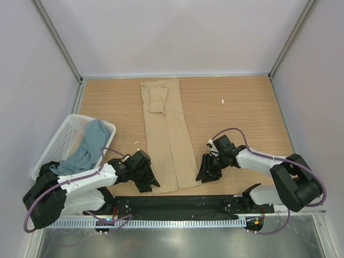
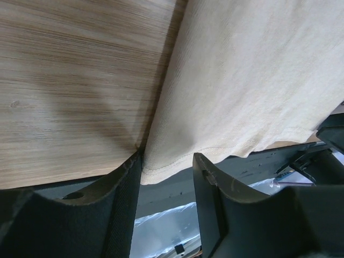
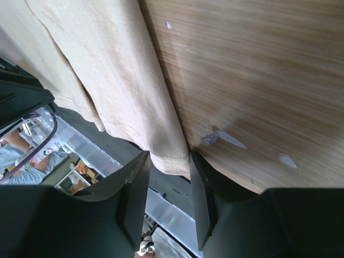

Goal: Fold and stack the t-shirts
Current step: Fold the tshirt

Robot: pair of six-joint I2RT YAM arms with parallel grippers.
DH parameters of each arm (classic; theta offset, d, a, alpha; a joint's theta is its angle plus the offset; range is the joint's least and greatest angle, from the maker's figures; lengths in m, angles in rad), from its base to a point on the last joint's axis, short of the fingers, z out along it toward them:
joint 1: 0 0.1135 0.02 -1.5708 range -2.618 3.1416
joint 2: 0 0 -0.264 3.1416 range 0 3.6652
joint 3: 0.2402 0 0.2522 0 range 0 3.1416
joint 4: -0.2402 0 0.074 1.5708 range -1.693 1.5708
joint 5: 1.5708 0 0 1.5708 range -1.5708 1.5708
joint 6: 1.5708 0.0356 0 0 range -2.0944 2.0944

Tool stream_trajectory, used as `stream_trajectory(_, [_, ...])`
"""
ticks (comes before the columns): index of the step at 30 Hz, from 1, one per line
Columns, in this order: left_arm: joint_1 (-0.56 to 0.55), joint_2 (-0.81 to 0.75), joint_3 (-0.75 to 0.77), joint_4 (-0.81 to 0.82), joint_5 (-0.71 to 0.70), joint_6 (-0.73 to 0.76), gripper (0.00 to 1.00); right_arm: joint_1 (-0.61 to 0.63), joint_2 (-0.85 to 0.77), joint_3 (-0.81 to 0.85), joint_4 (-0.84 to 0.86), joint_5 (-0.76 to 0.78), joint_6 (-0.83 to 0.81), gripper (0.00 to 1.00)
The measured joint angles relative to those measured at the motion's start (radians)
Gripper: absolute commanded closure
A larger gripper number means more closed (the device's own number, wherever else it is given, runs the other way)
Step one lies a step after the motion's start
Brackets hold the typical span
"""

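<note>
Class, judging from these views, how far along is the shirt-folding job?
Done: tan shirt folded lengthwise into a strip. In hand: left pincer and right pincer each flank a near hem corner, probably for a crosswise fold. To do: grey-blue shirt lies unfolded in the basket; no stack yet.

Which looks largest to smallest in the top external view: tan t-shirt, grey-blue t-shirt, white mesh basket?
1. tan t-shirt
2. white mesh basket
3. grey-blue t-shirt, lying in that basket
</note>
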Motion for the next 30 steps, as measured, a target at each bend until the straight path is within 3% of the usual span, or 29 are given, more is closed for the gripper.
stream_trajectory(4, [-0.001,-0.004,-0.008,0.002,0.000,-0.012,0.61,0.000,0.020,-0.003,0.029,-0.026,0.000,0.60])
stream_trajectory(6, [-0.001,-0.004,-0.009,0.001,-0.001,-0.016,0.68,0.000,0.024,-0.008,0.043,-0.034,0.000,0.65])
stream_trajectory(8, [-0.001,-0.003,-0.013,0.001,-0.002,-0.019,0.80,0.001,0.029,-0.015,0.055,-0.035,-0.001,0.77])
stream_trajectory(10, [-0.002,-0.001,-0.017,0.001,-0.007,-0.021,1.00,0.004,0.036,-0.023,0.067,-0.034,-0.001,0.85])
stream_trajectory(11, [-0.002,0.002,-0.019,0.003,-0.009,-0.018,1.00,0.005,0.038,-0.026,0.072,-0.035,-0.001,0.95])
stream_trajectory(12, [-0.002,0.004,-0.019,0.005,-0.008,-0.012,1.00,0.007,0.039,-0.029,0.076,-0.032,-0.002,0.99])
stream_trajectory(24, [-0.069,-0.024,-0.010,-0.032,-0.032,0.009,1.00,0.141,-0.092,-0.079,0.053,0.050,0.085,0.99])
stream_trajectory(30, [-0.064,-0.006,0.151,-0.165,-0.091,0.076,1.00,0.140,-0.137,-0.014,-0.061,0.102,0.106,0.99])
